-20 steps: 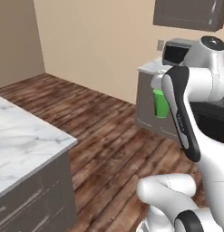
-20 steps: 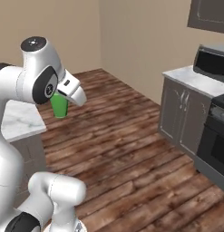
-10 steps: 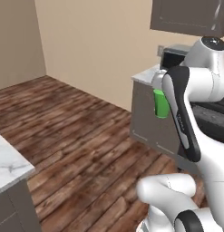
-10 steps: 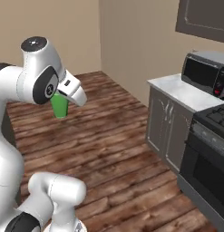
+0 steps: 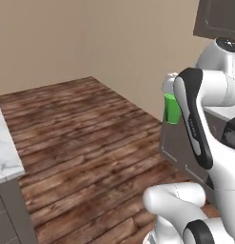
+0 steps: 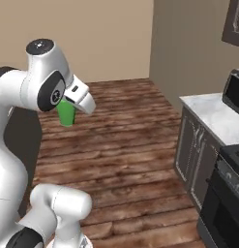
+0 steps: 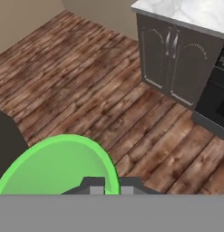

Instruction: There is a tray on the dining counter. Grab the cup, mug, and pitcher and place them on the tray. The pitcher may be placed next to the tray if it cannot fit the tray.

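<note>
The gripper is closed tight on the rim of the cup — the bright green tumbler is held clear of every surface, upright, with wooden floor beneath it. In the hand view the cup's round mouth occupies the lower left of the frame, and the two dark finger tips sit together at its near edge, at bottom centre. In the left base view the cup appears right of centre, partly hidden behind the dark-fronted arm link, its green side showing just left of that link. In the right base view the cup hangs in the left half of the frame, directly below the white hand, tapering toward its base. A corner of the dining counter — white marble with grey veining — shows at the left edge of the left base view, well apart from the cup. At the right of the right base view stands a dark cabinet under a marble worktop, with a black oven front at the lower right; the same cabinet appears at the upper right of the hand view.
</note>
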